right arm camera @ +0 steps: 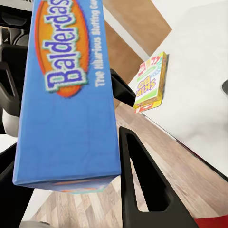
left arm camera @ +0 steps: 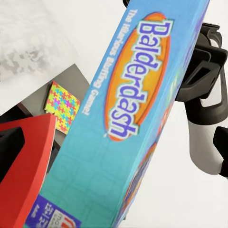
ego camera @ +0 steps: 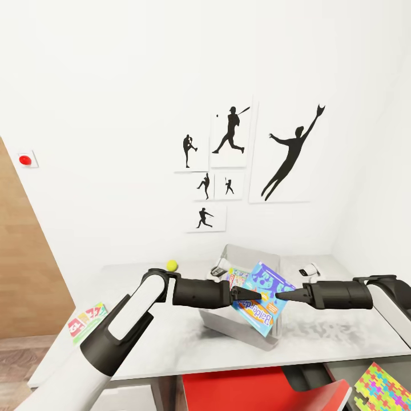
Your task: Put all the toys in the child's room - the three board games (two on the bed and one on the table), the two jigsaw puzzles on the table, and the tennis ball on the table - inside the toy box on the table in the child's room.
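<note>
A blue board game (ego camera: 264,295) printed "Balderdash" hangs tilted over the pale grey toy box (ego camera: 246,253) on the table (ego camera: 188,337). My left gripper (ego camera: 256,296) is open around its left edge and my right gripper (ego camera: 281,297) is shut on its right edge. The same box (left arm camera: 128,118) crosses the left wrist view, and in the right wrist view the box (right arm camera: 71,85) sits beside one dark finger (right arm camera: 142,185). Another colourful game (ego camera: 236,278) lies inside the toy box. The tennis ball (ego camera: 172,265) rests behind my left arm. A yellow-green board game (ego camera: 87,323) (right arm camera: 152,83) lies at the table's left end. A jigsaw puzzle (ego camera: 383,386) (left arm camera: 61,105) lies on the lower section at the right.
A red chair (ego camera: 257,388) stands against the table's front edge below the toy box. A small white device (ego camera: 310,270) sits at the back right of the table. White walls close the back and right; a wooden door (ego camera: 23,274) is at the left.
</note>
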### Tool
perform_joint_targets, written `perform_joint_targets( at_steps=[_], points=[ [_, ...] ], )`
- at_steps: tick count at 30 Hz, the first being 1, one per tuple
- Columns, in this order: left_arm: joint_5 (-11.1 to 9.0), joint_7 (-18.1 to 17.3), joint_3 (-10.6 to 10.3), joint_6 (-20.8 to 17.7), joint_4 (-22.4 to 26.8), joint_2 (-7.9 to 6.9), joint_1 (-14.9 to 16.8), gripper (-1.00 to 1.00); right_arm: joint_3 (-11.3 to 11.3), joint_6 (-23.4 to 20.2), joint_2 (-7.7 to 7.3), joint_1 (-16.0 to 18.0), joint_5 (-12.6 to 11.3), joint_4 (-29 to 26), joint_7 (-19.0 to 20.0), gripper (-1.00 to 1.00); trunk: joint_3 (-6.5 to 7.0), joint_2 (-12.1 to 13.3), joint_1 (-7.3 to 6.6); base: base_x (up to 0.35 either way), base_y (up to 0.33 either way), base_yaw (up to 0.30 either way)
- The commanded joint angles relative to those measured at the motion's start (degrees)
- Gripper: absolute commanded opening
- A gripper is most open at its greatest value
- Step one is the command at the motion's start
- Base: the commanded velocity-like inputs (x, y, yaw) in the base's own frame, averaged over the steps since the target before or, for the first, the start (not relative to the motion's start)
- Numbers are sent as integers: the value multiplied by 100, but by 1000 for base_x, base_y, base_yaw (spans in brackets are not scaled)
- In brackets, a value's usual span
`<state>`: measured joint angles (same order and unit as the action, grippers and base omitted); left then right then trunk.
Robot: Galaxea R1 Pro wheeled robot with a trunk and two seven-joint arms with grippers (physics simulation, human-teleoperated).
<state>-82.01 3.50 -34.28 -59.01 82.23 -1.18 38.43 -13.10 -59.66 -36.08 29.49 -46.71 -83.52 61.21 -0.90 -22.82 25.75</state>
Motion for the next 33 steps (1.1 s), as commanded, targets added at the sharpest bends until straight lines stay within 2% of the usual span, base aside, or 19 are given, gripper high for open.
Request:
perform_joint_targets(
  at_steps=[1,2,33],
  points=[
    [-43,37,-7,-5,3,-4,6,100,-8,-34,-4,7,-18,2,9,-100,-9,-10,3,0,0,0],
    [-41,44,-7,-5,9,-4,6,-100,-8,-34,-4,7,-19,2,10,-100,-9,-10,3,0,0,0],
    [-34,65,1,-5,54,-5,7,-100,-8,-34,5,4,-17,2,8,-100,-9,-10,3,0,0,0]
  ],
)
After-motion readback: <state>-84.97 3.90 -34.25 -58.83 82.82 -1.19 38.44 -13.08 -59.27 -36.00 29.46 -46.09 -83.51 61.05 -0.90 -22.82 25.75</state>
